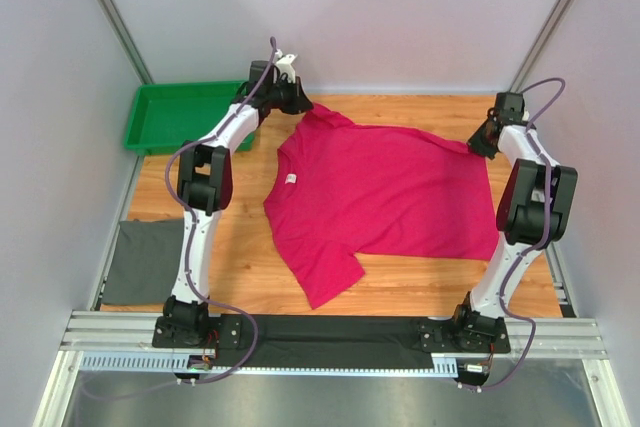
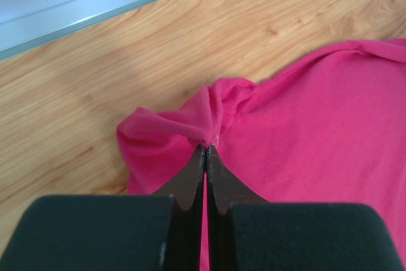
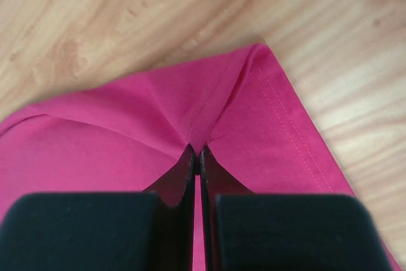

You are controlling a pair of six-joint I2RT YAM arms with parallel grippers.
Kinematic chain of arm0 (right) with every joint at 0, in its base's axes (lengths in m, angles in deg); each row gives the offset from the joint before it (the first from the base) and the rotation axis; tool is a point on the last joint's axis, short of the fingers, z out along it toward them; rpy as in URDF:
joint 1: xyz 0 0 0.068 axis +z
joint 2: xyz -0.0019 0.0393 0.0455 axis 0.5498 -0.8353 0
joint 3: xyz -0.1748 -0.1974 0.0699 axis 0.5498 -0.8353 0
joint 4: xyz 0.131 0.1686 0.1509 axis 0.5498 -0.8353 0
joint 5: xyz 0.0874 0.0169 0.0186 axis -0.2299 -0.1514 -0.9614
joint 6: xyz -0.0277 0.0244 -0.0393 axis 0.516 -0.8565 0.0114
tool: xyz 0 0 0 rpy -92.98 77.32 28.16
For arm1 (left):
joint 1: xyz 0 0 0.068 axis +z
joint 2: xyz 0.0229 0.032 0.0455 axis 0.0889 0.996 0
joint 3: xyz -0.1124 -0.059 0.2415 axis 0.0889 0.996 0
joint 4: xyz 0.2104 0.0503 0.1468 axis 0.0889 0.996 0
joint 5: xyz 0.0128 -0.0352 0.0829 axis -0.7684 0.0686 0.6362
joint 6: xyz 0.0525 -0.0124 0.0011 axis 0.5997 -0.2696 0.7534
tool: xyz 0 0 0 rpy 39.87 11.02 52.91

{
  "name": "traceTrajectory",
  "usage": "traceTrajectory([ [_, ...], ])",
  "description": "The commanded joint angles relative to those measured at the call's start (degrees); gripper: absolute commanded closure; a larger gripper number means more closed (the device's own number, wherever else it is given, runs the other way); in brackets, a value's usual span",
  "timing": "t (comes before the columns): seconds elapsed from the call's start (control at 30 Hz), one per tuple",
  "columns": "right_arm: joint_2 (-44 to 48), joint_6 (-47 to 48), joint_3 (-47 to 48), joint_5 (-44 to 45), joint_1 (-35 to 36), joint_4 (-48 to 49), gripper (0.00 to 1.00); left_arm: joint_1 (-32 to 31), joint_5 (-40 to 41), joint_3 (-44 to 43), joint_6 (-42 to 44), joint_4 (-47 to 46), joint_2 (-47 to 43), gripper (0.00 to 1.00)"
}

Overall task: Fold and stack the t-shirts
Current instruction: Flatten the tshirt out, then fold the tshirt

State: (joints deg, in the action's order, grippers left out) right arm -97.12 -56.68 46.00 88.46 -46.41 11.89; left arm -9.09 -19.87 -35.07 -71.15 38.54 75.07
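Soft matt cloth t-shirt (image 1: 390, 187) on a smooth wood-grain table (image 1: 420, 287); green tray (image 1: 175, 117) of glossy plastic.

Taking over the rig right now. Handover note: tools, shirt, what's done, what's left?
Left tool: shut on the far sleeve of the t-shirt.
Right tool: shut on its far hem corner.
T-shirt: spread unfolded on the table, neck toward the left. The green tray sits at the far left corner.
Done: both corners gripped.
Left: every fold, then the stacking.
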Motion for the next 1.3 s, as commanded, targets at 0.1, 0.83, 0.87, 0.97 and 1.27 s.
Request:
traceTrajectory([
  [0.1,-5.12,1.86,12.33,-2.25,-0.91,-8.85,1.00,-1.36,1.26,-1.21,-5.60,-3.65,-4.20,1.00],
  [0.83,-14.89,0.02,29.66,-15.34,-7.51,-26.72,1.00,-1.98,10.49,22.42,-15.90,14.36,-29.68,1.00],
  [0.87,-14.54,0.28,28.79,-15.87,-7.42,-26.72,1.00,-1.98,10.58,24.69,-15.90,14.63,-30.65,1.00],
  [0.97,-13.66,0.98,28.17,-15.61,-7.51,-27.51,1.00,-1.98,10.32,28.13,-16.07,15.68,-33.64,1.00],
  [1.27,-10.06,3.97,22.19,-11.83,-7.94,-30.06,1.00,-1.98,8.74,33.58,-16.78,17.97,-38.92,1.00],
])
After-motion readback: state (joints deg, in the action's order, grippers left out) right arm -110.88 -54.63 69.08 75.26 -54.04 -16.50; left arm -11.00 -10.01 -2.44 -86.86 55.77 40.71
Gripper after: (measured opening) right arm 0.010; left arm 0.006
